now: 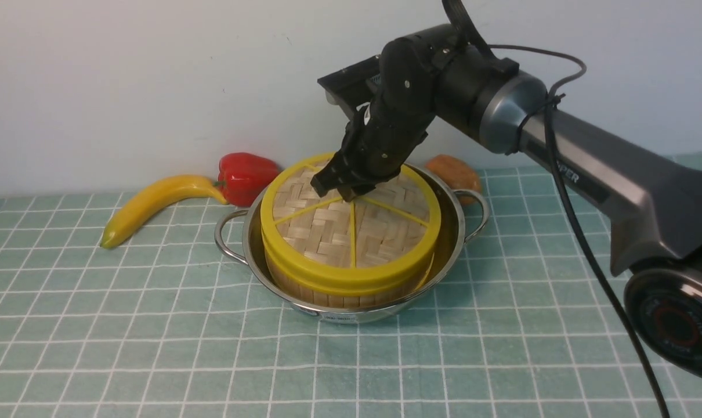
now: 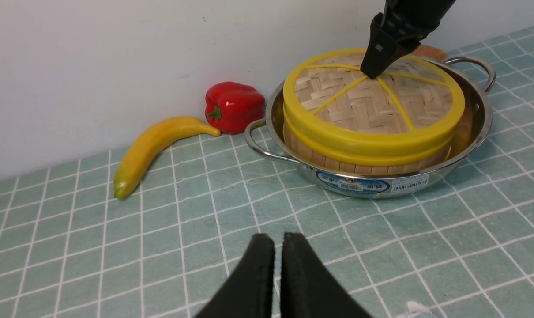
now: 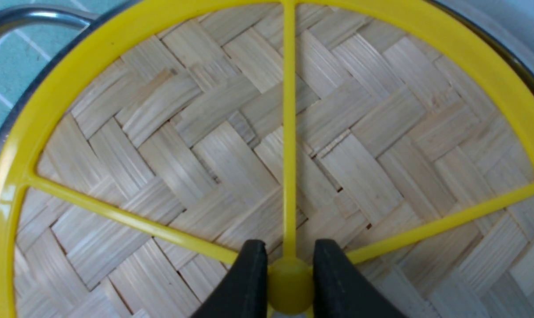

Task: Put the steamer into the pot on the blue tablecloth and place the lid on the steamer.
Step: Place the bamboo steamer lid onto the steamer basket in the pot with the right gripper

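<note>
R hand sat straight above lid, pinching its centre knob; lid lay on steamer in pot. L hand shut, empty, well apart.

lid: pale tan bamboo in herringbone weave; bright yellow rim, spokes and centre knob
steamer: light bamboo slats, yellow rim
pot: shiny silver steel; blue-and-white label
blue tablecloth: pale teal, grid of thin white lines
banana: yellow, greenish tip
pepper: glossy red, green stem
right gripper: black
left gripper: black
wall: off-white
</note>
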You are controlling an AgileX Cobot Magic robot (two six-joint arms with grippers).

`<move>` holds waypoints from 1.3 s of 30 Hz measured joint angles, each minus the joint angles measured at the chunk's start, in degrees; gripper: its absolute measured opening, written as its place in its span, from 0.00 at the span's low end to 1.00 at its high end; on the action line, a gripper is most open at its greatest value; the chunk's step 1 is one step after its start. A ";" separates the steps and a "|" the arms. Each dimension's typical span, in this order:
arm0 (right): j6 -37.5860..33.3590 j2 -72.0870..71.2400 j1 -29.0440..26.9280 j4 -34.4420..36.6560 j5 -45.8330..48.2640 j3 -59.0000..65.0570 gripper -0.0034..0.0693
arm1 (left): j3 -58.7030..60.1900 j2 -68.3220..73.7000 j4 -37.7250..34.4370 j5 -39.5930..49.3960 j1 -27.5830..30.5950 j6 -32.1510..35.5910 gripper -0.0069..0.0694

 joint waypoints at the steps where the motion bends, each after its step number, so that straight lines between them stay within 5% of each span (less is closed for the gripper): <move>1: 0.00 0.00 0.00 0.13 0.12 0.00 0.25 | 0.00 0.00 0.00 0.00 0.00 0.00 0.12; 21: -1.03 0.31 0.00 1.09 0.72 -0.30 0.26 | 0.00 0.00 0.00 0.00 0.00 0.00 0.12; 24: -1.33 0.31 0.00 1.09 0.77 -0.30 0.30 | 0.00 0.00 0.00 0.00 0.00 0.00 0.12; 32: -1.03 -0.41 0.00 1.09 3.14 -4.84 0.61 | 0.00 0.00 0.23 -0.06 0.00 0.00 0.12; 39: -1.03 -14.41 0.00 -1.28 3.55 -5.48 0.66 | 0.00 0.00 2.64 -4.94 0.00 0.00 0.12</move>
